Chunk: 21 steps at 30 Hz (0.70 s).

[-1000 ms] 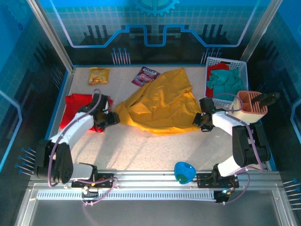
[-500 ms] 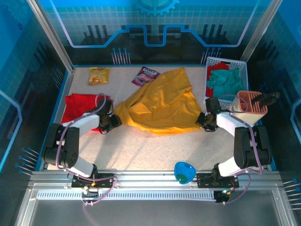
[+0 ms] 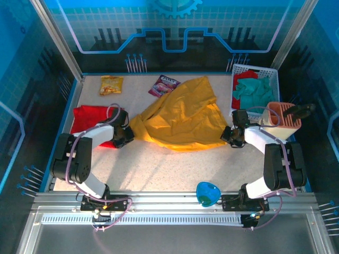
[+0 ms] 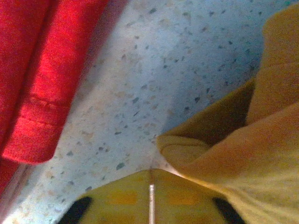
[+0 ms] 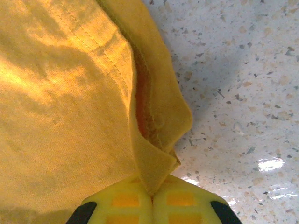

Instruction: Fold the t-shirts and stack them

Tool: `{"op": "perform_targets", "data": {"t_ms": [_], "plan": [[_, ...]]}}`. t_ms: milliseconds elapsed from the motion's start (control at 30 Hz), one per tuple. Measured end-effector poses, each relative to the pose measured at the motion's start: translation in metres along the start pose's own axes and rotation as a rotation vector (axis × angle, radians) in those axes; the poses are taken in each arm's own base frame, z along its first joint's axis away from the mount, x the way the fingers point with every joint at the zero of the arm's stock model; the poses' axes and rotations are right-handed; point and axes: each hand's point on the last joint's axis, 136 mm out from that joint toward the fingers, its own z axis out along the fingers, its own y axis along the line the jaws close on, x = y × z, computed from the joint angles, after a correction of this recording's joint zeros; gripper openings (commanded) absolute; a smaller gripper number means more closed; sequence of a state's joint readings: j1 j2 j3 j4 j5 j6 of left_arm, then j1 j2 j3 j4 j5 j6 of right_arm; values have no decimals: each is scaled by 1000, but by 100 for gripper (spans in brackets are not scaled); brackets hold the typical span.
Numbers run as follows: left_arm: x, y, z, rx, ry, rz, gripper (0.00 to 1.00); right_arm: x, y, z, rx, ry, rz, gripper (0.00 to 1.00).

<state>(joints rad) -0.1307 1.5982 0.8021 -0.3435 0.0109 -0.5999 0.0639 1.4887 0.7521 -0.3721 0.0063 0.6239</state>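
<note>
Both pairs of jaws are closed in the top view, each at one end of the yellow t-shirt [image 3: 183, 119]. This shirt lies spread and rumpled across the middle of the worktop [image 3: 175, 169]. The left jaws, at the tip of the left arm [image 3: 92, 138], sit at the shirt's left point. The right jaws, on the right arm [image 3: 259, 138], sit at its near right corner. The red t-shirt [image 3: 87, 119] lies folded at the left edge, just left of the left jaws and partly under that arm.

By count there are two t-shirts, one yellow and one red. Two snack packets lie at the far side, a yellow one [image 3: 111, 84] and a purple one [image 3: 164, 84] that touches the yellow shirt's far edge. One white basket [image 3: 273, 74] at the far right holds teal and red cloth. One peach holder [image 3: 283, 119] stands near it, and one blue object [image 3: 207, 193] sits at the near edge.

From the left wrist, the two yellow fingers [image 4: 121, 198] are pressed together with only a thin seam between them. A folded edge of the yellow t-shirt [image 4: 252, 140] touches their tips from the right, and I cannot tell whether any cloth is caught. The red t-shirt [image 4: 42, 84] lies to the left, apart from the fingers, with bare speckled worktop [image 4: 154, 70] between.

From the right wrist, the fingers [image 5: 182, 200] are closed on a hemmed fold of the yellow t-shirt [image 5: 60, 102], pinched at the tips. The cloth spreads to the left, and bare worktop [image 5: 243, 93] lies to the right.
</note>
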Motion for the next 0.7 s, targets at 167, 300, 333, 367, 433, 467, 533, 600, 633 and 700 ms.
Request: {"op": "perform_targets", "data": {"t_ms": [167, 300, 333, 367, 433, 467, 533, 600, 633, 700], "plan": [[-18, -27, -8, 70, -55, 33, 0, -3, 0, -4, -12, -10, 8, 0], [-27, -45, -34, 113, -99, 73, 0, -4, -1, -4, -16, -10, 12, 0], [-27, -48, -42, 122, -108, 81, 0, -4, -1, -4, -16, -10, 13, 0], [-27, -51, -53, 131, -118, 92, 0, -4, -1, -4, -16, -10, 13, 0], [-26, -56, -73, 148, -135, 114, 0, -5, -1, -5, -18, -13, 13, 0], [-26, -58, -85, 157, -146, 120, 0, -5, 0, -6, -19, -15, 13, 0], [-27, -62, -107, 177, -170, 130, 0, -6, 0, -7, -21, -19, 13, 0], [-30, -66, -127, 198, -197, 139, 0, -9, 1, -8, -23, -23, 15, 0], [-30, -67, -132, 203, -204, 144, 10, -10, 1, -8, -25, -25, 17, 0], [-30, -67, -133, 204, -207, 155, 41, -12, 2, -9, -29, -29, 18, 0]]}}
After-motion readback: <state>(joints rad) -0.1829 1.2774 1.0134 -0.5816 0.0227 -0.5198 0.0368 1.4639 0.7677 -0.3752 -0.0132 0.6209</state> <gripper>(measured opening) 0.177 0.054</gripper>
